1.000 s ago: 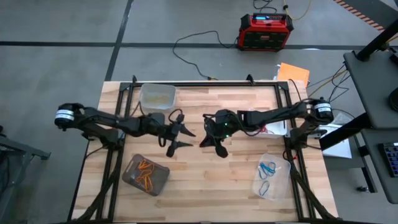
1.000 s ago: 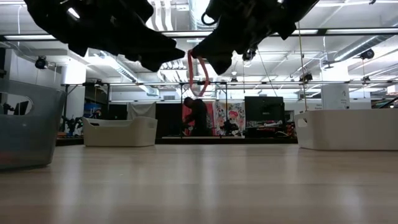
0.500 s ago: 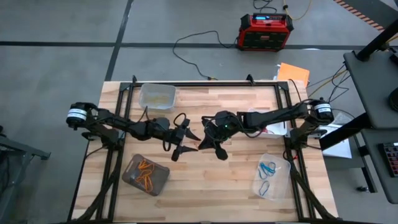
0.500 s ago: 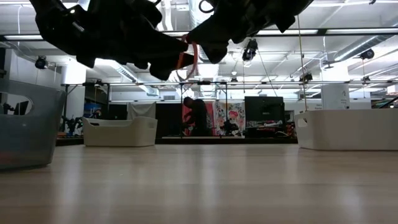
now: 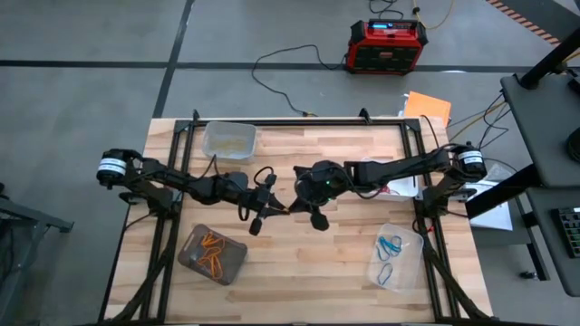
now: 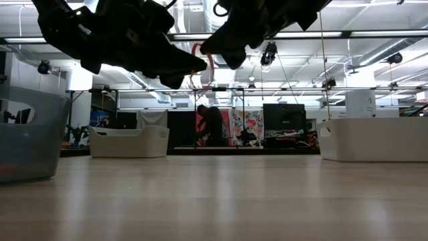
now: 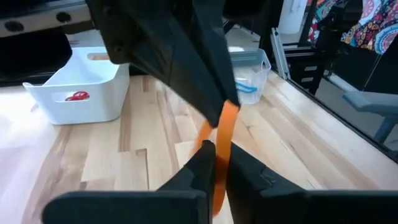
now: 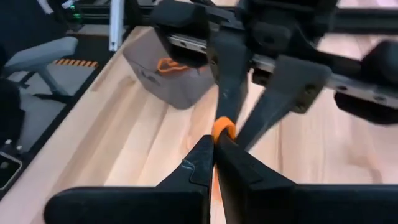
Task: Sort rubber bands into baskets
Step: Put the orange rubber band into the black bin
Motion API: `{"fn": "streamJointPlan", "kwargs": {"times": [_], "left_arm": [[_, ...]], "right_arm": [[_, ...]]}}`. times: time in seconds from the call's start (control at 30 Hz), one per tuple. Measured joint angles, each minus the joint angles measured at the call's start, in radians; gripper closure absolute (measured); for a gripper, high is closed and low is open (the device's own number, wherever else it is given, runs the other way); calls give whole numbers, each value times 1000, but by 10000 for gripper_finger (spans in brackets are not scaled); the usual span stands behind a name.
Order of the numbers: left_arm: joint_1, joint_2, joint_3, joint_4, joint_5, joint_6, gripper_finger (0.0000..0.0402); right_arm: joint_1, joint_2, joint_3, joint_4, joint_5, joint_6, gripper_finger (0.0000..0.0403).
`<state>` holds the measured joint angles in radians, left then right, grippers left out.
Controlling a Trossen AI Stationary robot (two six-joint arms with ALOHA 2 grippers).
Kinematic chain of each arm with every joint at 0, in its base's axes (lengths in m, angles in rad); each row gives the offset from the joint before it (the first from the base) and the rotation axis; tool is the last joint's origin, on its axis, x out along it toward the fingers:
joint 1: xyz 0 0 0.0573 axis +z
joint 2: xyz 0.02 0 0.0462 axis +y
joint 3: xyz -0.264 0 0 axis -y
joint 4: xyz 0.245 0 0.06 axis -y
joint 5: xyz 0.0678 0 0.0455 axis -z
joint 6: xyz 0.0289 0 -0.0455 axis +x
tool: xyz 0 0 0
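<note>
From above: left hand (image 5: 277,209) and right hand (image 5: 295,206) tip to tip over the middle of the table (image 5: 344,272). Both pressed shut on one orange band (image 5: 287,209), right between the two tips. Looks like a pass from one hand to the other.

From low down: both hands high above the table, the band a small loop between the tips. Best to keep it up there, not let it drop.

From the left wrist: band pinched in the left hand's own tips and running up to the right hand's tip. Check for a firm pinch first. Then open the right hand alone, and pull away slowly, so no stretch and no snap.

From the right wrist: grey-brown basket (image 8: 163,79) just past the left hand, with orange bands in it. Probably the right home. Carry over, stop right above it, then open wide.
</note>
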<state>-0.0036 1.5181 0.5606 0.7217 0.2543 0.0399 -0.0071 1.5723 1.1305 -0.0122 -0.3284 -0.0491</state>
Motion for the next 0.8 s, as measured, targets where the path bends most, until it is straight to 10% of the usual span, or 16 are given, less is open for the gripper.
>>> {"fn": "streamJointPlan", "kwargs": {"times": [0.8], "left_arm": [[-2,-221,0,-348,-10,-111,402]], "right_arm": [[-2,-15,-6,-45,300,118,191]]}}
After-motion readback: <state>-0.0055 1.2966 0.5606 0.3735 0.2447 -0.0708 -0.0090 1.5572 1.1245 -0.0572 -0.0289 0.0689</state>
